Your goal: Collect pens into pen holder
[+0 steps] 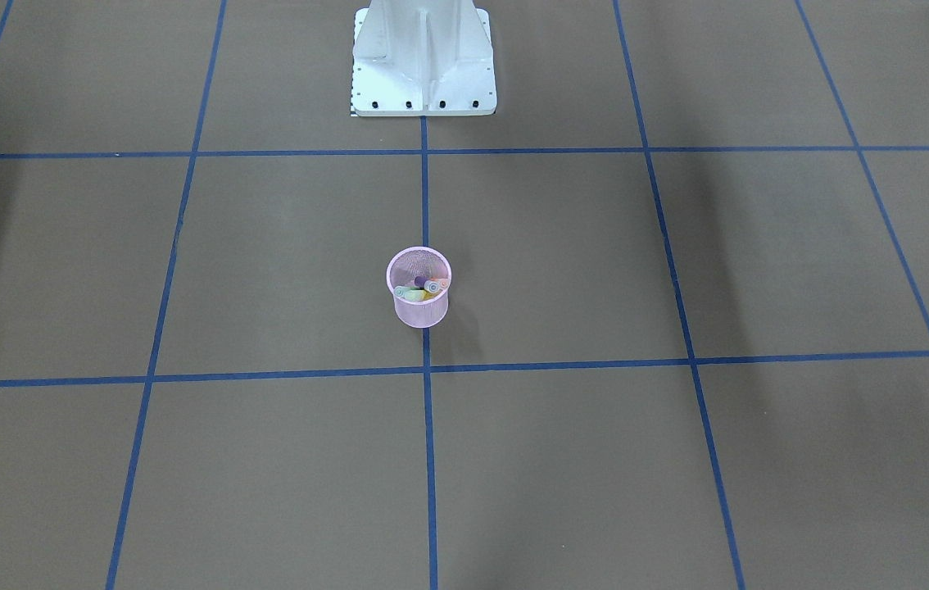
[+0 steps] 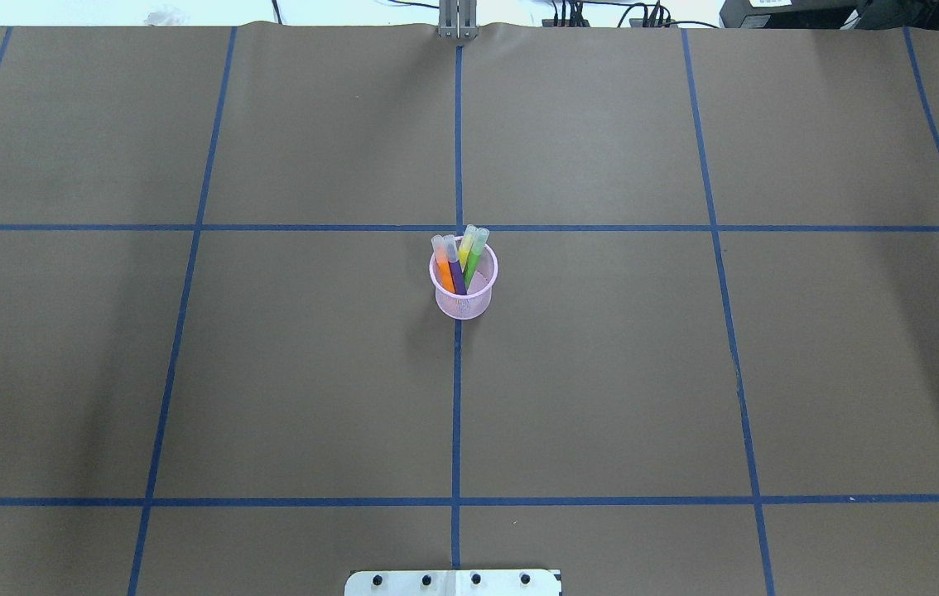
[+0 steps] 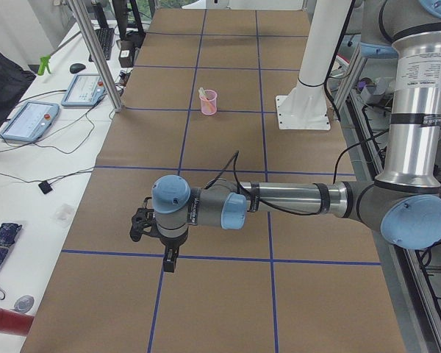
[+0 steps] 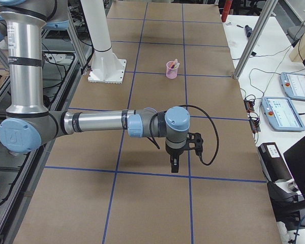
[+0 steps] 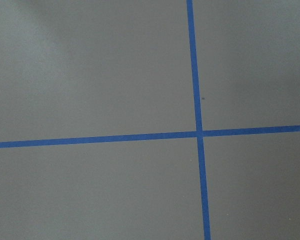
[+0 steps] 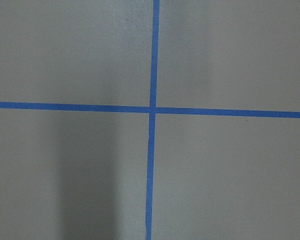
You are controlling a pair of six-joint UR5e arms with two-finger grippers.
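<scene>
Four pens stand in the pen holder (image 2: pixel 463 300), counting cap ends in the overhead view: an orange pen (image 2: pixel 444 270), a purple pen (image 2: pixel 457 273), a yellow pen (image 2: pixel 466 248) and a green pen (image 2: pixel 474 261). All four lean toward the rim farthest from the robot, with their translucent caps up and clear of the rim.

The holder is upright, a pink mesh cup on the brown-papered table (image 2: pixel 312 372). It sits on the centre blue tape line (image 2: pixel 456 414), just on the robot's side of a cross line.

The left gripper (image 3: pixel 169 266) points down over a tape crossing at the left end of the table, well apart from the holder. Only the side view shows it, so I cannot tell how its fingers are set.

The right gripper (image 4: pixel 173 169) points down near a tape line at the right end, also well apart from the holder. Again it shows in a side view only, and I cannot tell its finger state.

Both wrist cameras show only paper and crossed tape, with no fingers and no pens. The white robot base (image 1: pixel 423 65) stands on the centre line.
</scene>
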